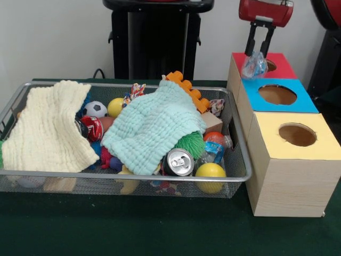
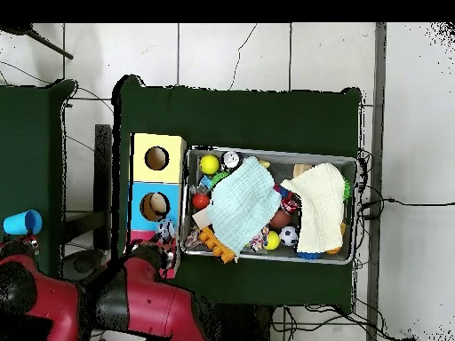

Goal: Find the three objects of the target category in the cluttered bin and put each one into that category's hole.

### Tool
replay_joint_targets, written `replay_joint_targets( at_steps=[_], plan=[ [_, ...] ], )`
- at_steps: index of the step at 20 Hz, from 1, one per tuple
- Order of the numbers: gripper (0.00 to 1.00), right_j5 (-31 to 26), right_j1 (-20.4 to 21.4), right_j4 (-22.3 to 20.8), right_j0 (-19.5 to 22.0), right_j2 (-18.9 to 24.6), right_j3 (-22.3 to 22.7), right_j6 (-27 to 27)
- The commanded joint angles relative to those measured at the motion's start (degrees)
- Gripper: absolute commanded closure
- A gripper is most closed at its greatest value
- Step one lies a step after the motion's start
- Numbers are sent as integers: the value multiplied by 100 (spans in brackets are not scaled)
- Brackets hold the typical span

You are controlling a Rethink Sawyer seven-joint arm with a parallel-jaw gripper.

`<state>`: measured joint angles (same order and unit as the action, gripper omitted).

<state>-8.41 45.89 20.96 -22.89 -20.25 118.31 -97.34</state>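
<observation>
My gripper (image 1: 256, 54) hangs from the red arm at the top right, shut on a small clear wrinkly bottle (image 1: 254, 66) with a blue-and-white label. It holds the bottle above the left part of the red-topped box (image 1: 282, 70), just behind the blue-topped box's round hole (image 1: 277, 95). In the overhead view the bottle (image 2: 165, 233) sits beside the blue box's hole (image 2: 155, 206). The wire mesh bin (image 1: 133, 176) lies to the left, full of clutter. Another clear blue-labelled bottle (image 1: 214, 151) shows at the bin's right front, partly hidden.
A yellow cloth (image 1: 48, 128) and a mint cloth (image 1: 152, 125) cover much of the bin. A silver can (image 1: 178, 161), a yellow ball (image 1: 210, 172), an orange brick (image 1: 189, 89) and a soccer ball (image 1: 95, 109) lie there. The yellow-topped box (image 1: 297, 154) stands nearest.
</observation>
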Motion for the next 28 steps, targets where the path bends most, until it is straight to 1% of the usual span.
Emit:
replay_joint_targets(
  at_steps=[1,4,9,16,28],
  plan=[
    [100,-273,-296,475,-201,-111,-323,-1738],
    [100,-547,-297,594,-389,-286,-435,-1799],
    [100,-610,-345,770,-531,-364,-470,-1798],
    [100,-986,-417,914,-770,-630,-695,-1830],
    [100,-934,-548,1074,-850,-646,-773,-1758]
  ],
)
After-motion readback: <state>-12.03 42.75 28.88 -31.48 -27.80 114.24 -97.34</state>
